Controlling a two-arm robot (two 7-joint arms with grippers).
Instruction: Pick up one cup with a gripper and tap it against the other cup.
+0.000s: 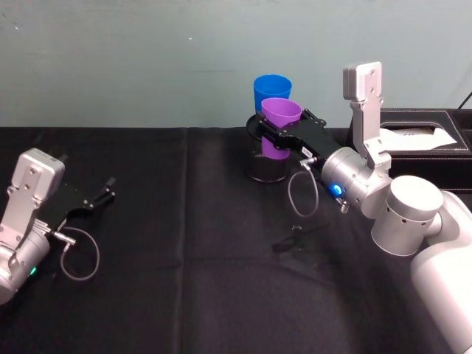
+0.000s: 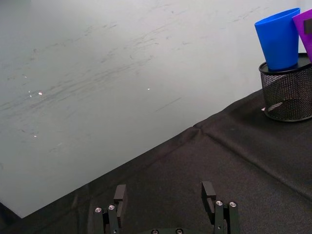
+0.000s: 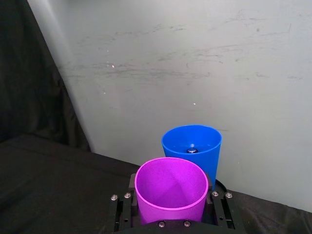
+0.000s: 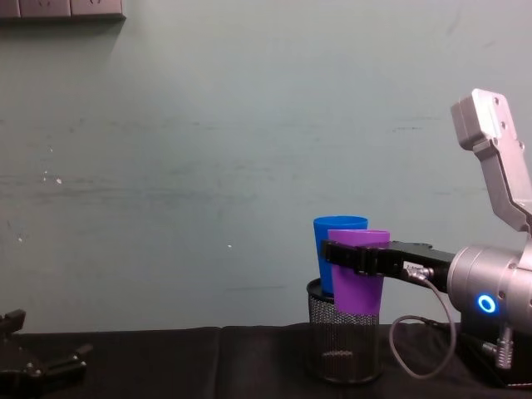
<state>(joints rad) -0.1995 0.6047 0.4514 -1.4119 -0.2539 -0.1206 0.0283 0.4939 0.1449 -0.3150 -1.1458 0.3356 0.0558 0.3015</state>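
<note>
The right pincer (image 1: 274, 135) is clamped around the lifted purple cup (image 1: 280, 122), holding it just beside the blue cup (image 1: 271, 92) standing in the mesh holder (image 4: 342, 345), so the tap looks imminent or happening, while the left pincer (image 1: 103, 193) rests open near the desk (image 1: 184, 243).

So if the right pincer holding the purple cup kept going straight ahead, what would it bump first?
Probably the bright blue plastic tumbler. It stands just beyond the purple plastic tumbler held in the right pincer, though how close they are is unclear.
</note>
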